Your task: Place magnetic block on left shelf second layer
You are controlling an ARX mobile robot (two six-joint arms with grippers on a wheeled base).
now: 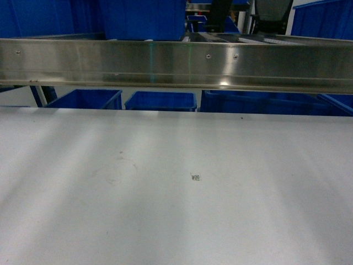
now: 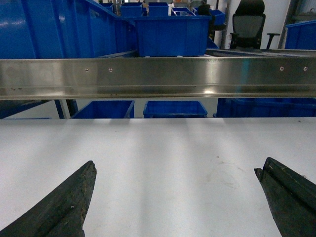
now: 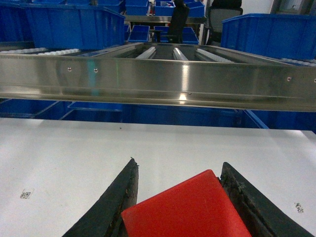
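Red magnetic block (image 3: 187, 207) clamped in right pincer (image 3: 180, 197), left pincer (image 2: 175, 197) agape

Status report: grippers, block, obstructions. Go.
Left gripper open, empty, over the white table. Right gripper shut on the magnetic block. Block not yet shelved; steel rail stands ahead, blue crate beyond on the left.

The block (image 3: 185, 207), a plain matte red cube, sits tilted between the right claw's (image 3: 180, 197) two dark fingers, both touching its sides. The shelf (image 3: 163, 76), shiny steel with white roller tracks, lies ahead of and above the claw, well apart.
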